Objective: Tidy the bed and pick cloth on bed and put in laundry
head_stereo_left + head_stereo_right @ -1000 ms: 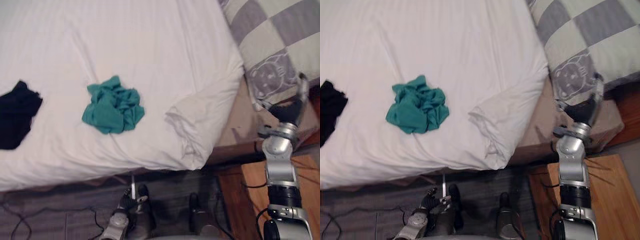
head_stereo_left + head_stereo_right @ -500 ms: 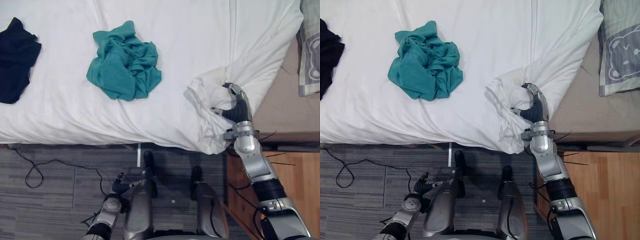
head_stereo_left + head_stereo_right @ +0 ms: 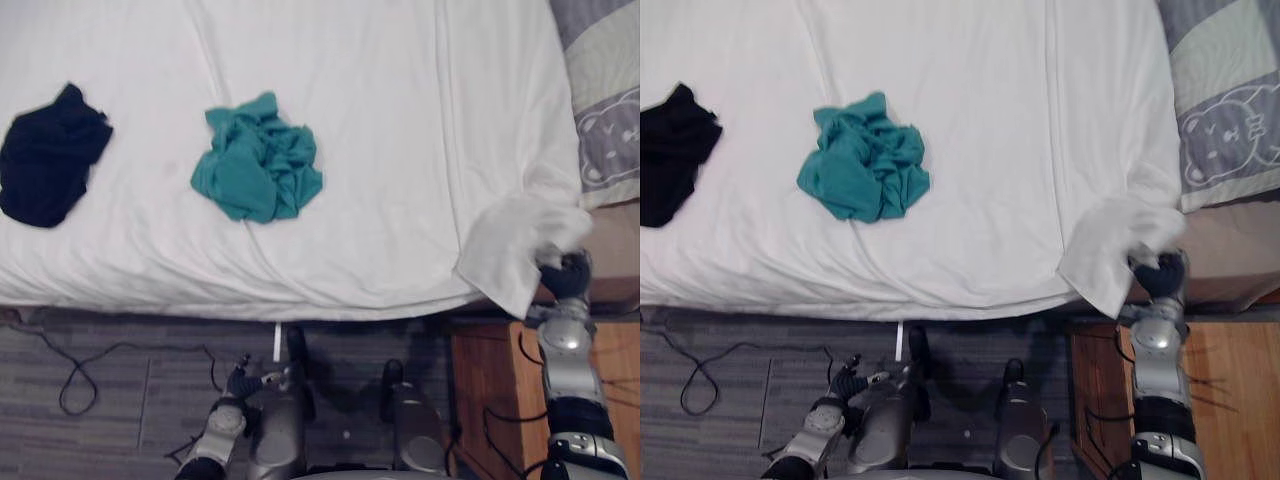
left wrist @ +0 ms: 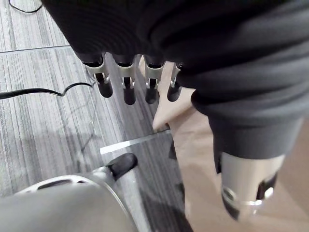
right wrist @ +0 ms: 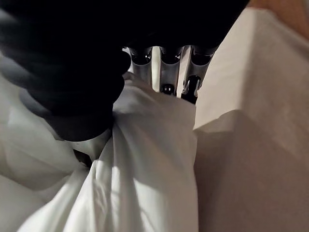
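Grips a bunched corner of the white sheet (image 3: 505, 250) in the right hand (image 3: 568, 272), fingers (image 5: 166, 89) curled round the fold, just off the bare mattress (image 3: 1230, 250) and above a wooden bedside table (image 3: 495, 370). Hangs the left hand (image 3: 243, 383) low over the floor (image 3: 120, 400), fingers straight, holding nothing. Leaves the green cloth (image 3: 258, 158) crumpled on the sheet well to the left of the gripping hand, and a black cloth (image 3: 48, 152) farther left again. Risks, by the look of it, losing the slack fold on a sharp tug, or dragging creases toward the green cloth and shifting it. Finds a checked pillow (image 3: 605, 100) close beyond the hand, likely to catch the corner if pulled that way.
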You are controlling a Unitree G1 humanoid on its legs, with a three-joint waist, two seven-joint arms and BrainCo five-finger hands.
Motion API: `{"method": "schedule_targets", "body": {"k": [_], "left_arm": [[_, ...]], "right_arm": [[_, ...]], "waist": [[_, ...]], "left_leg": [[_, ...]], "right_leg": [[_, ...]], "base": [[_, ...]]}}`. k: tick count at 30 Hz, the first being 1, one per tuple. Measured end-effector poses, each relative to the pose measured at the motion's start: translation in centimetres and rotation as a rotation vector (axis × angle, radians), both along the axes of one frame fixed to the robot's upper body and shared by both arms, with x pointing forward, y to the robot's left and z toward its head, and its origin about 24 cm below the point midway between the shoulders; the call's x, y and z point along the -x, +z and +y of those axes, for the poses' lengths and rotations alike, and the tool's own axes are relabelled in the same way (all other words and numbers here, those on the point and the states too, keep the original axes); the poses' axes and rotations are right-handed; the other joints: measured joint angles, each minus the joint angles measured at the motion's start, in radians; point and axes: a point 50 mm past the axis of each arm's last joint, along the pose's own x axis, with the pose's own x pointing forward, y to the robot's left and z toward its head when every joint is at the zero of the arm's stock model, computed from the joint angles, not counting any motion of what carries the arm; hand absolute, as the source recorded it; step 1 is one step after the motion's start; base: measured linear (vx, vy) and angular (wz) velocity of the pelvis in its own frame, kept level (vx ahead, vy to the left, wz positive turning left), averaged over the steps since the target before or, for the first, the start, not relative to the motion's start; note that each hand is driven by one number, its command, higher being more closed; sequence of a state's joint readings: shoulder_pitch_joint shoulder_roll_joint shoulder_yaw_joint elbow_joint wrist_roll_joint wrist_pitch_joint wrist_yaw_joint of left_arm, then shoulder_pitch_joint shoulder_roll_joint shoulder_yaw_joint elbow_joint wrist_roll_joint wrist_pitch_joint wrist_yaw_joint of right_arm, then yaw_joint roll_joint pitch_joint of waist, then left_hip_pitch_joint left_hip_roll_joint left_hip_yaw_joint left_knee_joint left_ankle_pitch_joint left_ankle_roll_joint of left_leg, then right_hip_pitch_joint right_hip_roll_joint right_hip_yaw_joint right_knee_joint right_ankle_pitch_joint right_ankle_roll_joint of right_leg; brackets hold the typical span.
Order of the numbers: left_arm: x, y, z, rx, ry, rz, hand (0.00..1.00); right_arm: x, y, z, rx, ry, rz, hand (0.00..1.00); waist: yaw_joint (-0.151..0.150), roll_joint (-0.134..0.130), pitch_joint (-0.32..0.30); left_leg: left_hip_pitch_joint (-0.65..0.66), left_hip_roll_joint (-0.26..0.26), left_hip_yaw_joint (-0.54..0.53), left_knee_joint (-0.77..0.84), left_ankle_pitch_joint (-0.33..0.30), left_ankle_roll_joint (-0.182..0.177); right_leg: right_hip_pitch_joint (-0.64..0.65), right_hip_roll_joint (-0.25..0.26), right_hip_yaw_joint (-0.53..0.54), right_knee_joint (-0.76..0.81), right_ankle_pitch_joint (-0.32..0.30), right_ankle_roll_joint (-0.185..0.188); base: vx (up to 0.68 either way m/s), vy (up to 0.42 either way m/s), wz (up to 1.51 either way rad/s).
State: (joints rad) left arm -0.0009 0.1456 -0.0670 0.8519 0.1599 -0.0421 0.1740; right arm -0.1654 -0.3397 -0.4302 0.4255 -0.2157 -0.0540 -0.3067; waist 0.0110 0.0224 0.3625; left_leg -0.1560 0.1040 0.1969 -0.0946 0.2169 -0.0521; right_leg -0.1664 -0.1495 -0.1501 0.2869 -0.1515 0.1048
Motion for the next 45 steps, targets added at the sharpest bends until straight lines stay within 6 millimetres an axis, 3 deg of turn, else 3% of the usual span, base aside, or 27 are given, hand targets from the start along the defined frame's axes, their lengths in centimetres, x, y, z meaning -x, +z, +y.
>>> {"method": "schedule_targets", "body": {"k": [2, 7, 9, 12, 15, 16, 19, 23, 26, 27, 29, 32, 35, 37, 40, 42, 45], "left_arm": [[0.9, -0.4, 0.0, 0.014, 0.024, 0.023, 0.0], [1.6, -0.8, -0.2, 0.049, 0.064, 0.058, 0.0], [2.1, -1.1, -0.3, 0.071, 0.105, 0.073, 0.0], [2.9, -1.5, -0.5, 0.09, 0.147, 0.093, 0.0], [3.9, -1.9, -0.6, 0.101, 0.178, 0.124, 0.0], [4.7, -2.2, -0.5, 0.102, 0.192, 0.142, 0.0], [5.3, -2.5, -0.6, 0.104, 0.193, 0.167, 0.0], [5.3, -2.6, -0.7, 0.103, 0.189, 0.178, 0.0], [5.2, -2.5, -0.8, 0.106, 0.175, 0.175, 0.0], [5.1, -2.5, -0.9, 0.105, 0.168, 0.173, 0.0], [4.3, -2.2, -1.0, 0.096, 0.133, 0.151, 0.0], [2.6, -1.6, -0.6, 0.083, 0.109, 0.106, 0.0], [0.5, -0.6, -0.1, 0.063, 0.084, 0.047, 0.0], [-0.4, -0.1, 0.1, 0.06, 0.08, 0.018, 0.0], [-0.7, 0.2, 0.5, 0.053, 0.102, -0.001, 0.0], [-0.7, 0.3, 0.6, 0.051, 0.11, -0.005, 0.0], [-0.8, 0.4, 0.7, 0.04, 0.121, -0.015, 0.0]], "right_arm": [[2.2, -3.1, -0.2, -0.187, -0.124, 0.011, 0.0], [3.9, -5.2, 0.0, -0.422, -0.279, -0.051, 0.0], [4.6, -5.4, -0.4, -0.462, -0.345, -0.065, 0.0], [7.7, -5.6, -1.7, -0.467, -0.545, -0.069, 0.0], [11.7, -3.4, -4.2, -0.349, -0.754, -0.148, 0.0], [12.7, -2.6, -5.0, -0.302, -0.818, -0.172, 1.0], [13.8, -0.8, -6.1, -0.218, -0.891, -0.218, 1.0], [11.1, 2.1, -5.9, -0.091, -0.768, -0.248, 1.0], [5.1, 6.2, -4.4, 0.027, -0.497, -0.31, 1.0], [4.1, 6.9, -4.0, 0.05, -0.45, -0.32, 1.0], [0.3, 10.1, -1.8, 0.12, -0.264, -0.398, 1.0], [-3.1, 11.7, 0.6, 0.115, -0.117, -0.437, 1.0], [-5.8, 12.1, 2.2, 0.088, -0.031, -0.415, 1.0], [-6.6, 11.9, 2.6, 0.06, -0.008, -0.403, 1.0], [-7.1, 9.3, 3.3, -0.03, 0.003, -0.327, 1.0], [-6.4, 6.1, 4.2, -0.106, 0.001, -0.265, 1.0], [-5.4, 4.5, 4.8, -0.142, 0.002, -0.267, 1.0]], "waist": [[0.0, -0.004, -0.044], [0.005, -0.004, -0.068], [0.005, -0.003, -0.076], [0.004, -0.004, -0.109], [-0.011, -0.01, -0.141], [-0.032, -0.021, -0.163], [-0.056, -0.034, -0.18], [-0.055, -0.034, -0.18], [-0.051, -0.021, -0.183], [-0.05, -0.017, -0.181], [-0.042, -0.001, -0.167], [-0.024, 0.008, -0.112], [0.007, 0.015, -0.037], [0.009, 0.023, 0.004], [0.015, 0.028, 0.051], [0.02, 0.029, 0.062], [0.018, 0.027, 0.07]], "left_leg": [[0.036, -0.005, 0.004, 0.0, -0.016, 0.001], [0.089, -0.007, 0.015, -0.001, -0.028, -0.007], [0.107, -0.003, 0.027, -0.002, -0.032, -0.01], [0.117, 0.004, 0.05, -0.006, -0.044, -0.015], [0.133, 0.004, 0.08, -0.009, -0.059, -0.013], [0.135, 0.005, 0.085, -0.009, -0.062, -0.013], [0.136, 0.008, 0.092, -0.01, -0.063, -0.013], [0.132, 0.018, 0.094, -0.01, -0.067, -0.018], [0.091, 0.019, 0.069, -0.009, -0.066, -0.018], [0.081, 0.019, 0.061, -0.009, -0.065, -0.018], [0.022, 0.017, 0.032, -0.009, -0.044, -0.013], [-0.033, 0.014, -0.004, -0.001, -0.021, -0.006], [-0.102, -0.001, -0.035, 0.044, -0.011, 0.0], [-0.144, -0.013, -0.052, 0.097, -0.02, 0.013], [-0.234, -0.026, -0.057, 0.252, -0.078, 0.027], [-0.283, -0.013, -0.051, 0.367, -0.143, 0.025], [-0.289, 0.005, -0.039, 0.418, -0.186, 0.022]], "right_leg": [[0.062, -0.001, -0.007, -0.056, 0.011, 0.007], [0.139, 0.001, -0.009, -0.104, 0.02, 0.005], [0.163, 0.004, -0.008, -0.116, 0.021, 0.004], [0.165, 0.01, 0.009, -0.117, 0.021, 0.004], [0.164, 0.01, 0.042, -0.126, 0.027, 0.006], [0.165, 0.01, 0.046, -0.137, 0.033, 0.009], [0.163, 0.015, 0.063, -0.149, 0.047, 0.007], [0.161, 0.023, 0.071, -0.167, 0.063, 0.004], [0.125, 0.028, 0.068, -0.167, 0.076, -0.007], [0.117, 0.028, 0.067, -0.166, 0.077, -0.007], [0.054, 0.029, 0.055, -0.133, 0.079, -0.009], [-0.003, 0.025, 0.024, -0.076, 0.07, -0.007], [-0.085, -0.002, 0.005, 0.037, 0.02, -0.005], [-0.119, -0.028, -0.007, 0.102, -0.007, -0.002], [-0.18, -0.062, 0.0, 0.215, -0.061, 0.002], [-0.209, -0.064, 0.015, 0.272, -0.092, 0.0], [-0.206, -0.057, 0.019, 0.289, -0.107, 0.0]], "base": [[0.16, -0.006, 0.04], [0.11, -0.006, -0.01], [0.05, -0.008, -0.07], [0.02, -0.001, -0.17], [0.01, 0.026, -0.34], [0.02, 0.018, -0.24], [0.0, 0.014, -0.17], [-0.06, 0.009, -0.07], [-0.08, 0.025, 0.06], [-0.08, 0.019, 0.11], [-0.07, 0.02, 0.2], [-0.05, 0.002, 0.34], [-0.05, -0.016, 0.36], [-0.01, -0.028, 0.43], [-0.01, -0.012, 0.23], [-0.01, -0.038, -0.09], [-0.03, -0.043, -0.17]]}}
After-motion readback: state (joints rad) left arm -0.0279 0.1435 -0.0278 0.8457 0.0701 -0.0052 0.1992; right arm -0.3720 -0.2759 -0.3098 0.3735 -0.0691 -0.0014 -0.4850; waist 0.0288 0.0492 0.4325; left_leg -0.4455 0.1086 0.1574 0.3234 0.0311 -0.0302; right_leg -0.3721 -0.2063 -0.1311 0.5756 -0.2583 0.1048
